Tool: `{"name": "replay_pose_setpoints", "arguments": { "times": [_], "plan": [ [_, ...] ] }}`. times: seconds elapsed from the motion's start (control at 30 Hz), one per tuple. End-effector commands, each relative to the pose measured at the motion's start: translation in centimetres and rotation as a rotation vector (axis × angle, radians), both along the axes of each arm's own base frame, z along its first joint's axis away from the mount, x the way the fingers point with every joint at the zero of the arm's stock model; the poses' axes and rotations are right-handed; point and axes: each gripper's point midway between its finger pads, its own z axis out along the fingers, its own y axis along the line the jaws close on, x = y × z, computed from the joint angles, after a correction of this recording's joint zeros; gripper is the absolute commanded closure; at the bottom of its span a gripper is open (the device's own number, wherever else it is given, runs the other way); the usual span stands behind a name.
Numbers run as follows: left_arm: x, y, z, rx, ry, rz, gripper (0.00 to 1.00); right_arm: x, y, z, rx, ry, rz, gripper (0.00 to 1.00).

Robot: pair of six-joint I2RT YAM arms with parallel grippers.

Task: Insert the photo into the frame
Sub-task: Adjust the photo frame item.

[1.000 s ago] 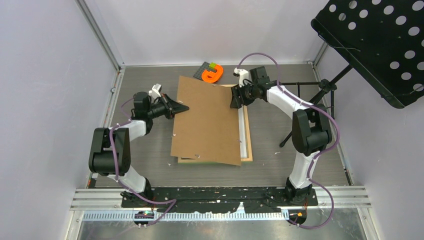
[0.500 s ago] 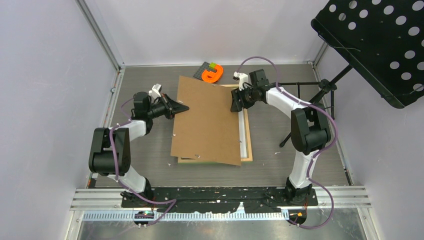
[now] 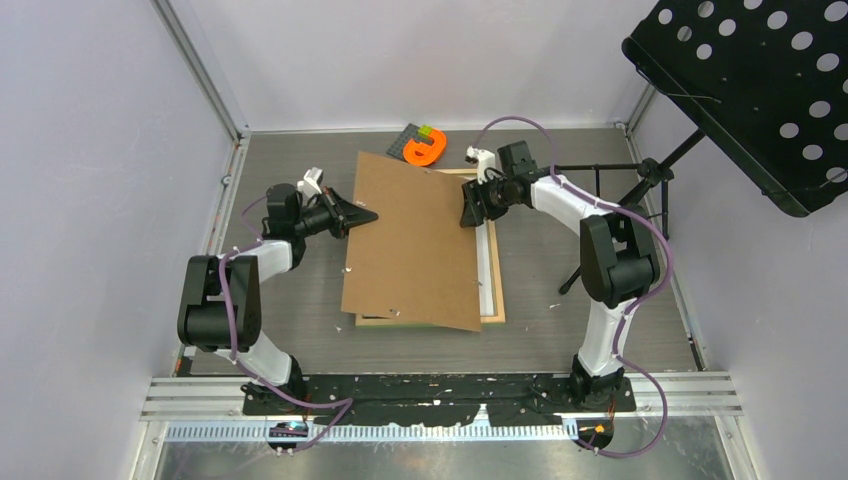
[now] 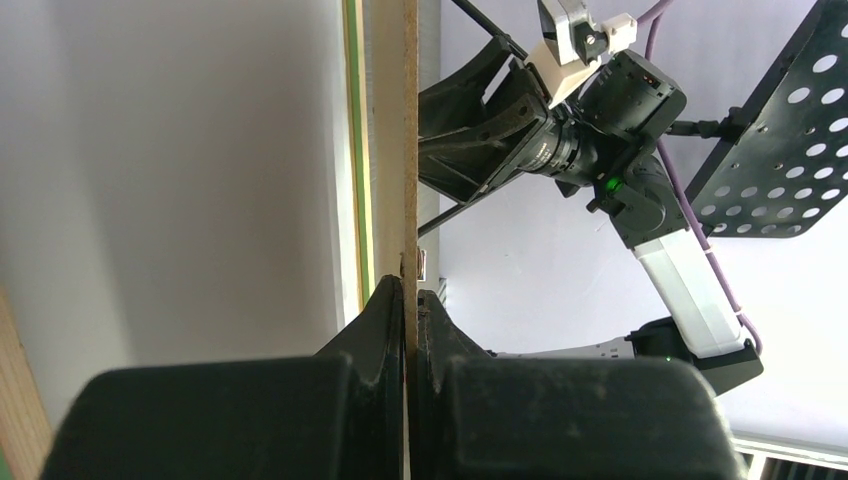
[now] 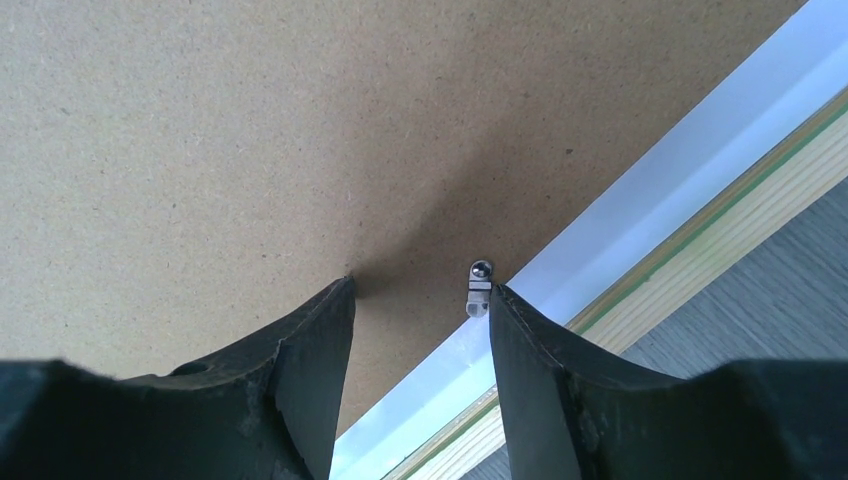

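Brown backing board [image 3: 415, 240] unmoved atop frame [image 3: 497, 290] | left hand [image 4: 410, 300] clamped on its left edge | right hand [image 5: 420, 290] part-open, empty, just crept over the metal tab [image 5: 480, 285] | photo [image 5: 640, 190]: white strip beneath board, likely seated already.

Same build on the left arm [image 3: 215, 300] and the right arm [image 3: 610, 260]: chunky black joint housings, glossy white link shells, and a purple cable [image 3: 520, 122] looping back from each wrist. The fingers [image 5: 300, 380] are matte black tapered wedges. Just behind the right gripper [image 3: 468, 205] there's a small white camera block [image 4: 580, 30] and a tiny green light [image 4: 612, 183].
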Motion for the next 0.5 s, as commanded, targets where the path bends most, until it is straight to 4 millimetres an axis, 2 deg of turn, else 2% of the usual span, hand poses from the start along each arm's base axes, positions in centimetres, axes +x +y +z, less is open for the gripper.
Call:
{"name": "replay_pose_setpoints", "arguments": {
  "times": [0.0,0.47],
  "plan": [
    [0.1,-0.4,3.1,-0.027,-0.112,-0.031,1.0,-0.3,0.5,1.1,0.037,-0.019,0.022,0.42],
    [0.1,-0.4,3.1,-0.022,-0.116,-0.033,1.0,-1.7,0.3,2.2,0.055,-0.017,0.024,0.43]
  ]
}}
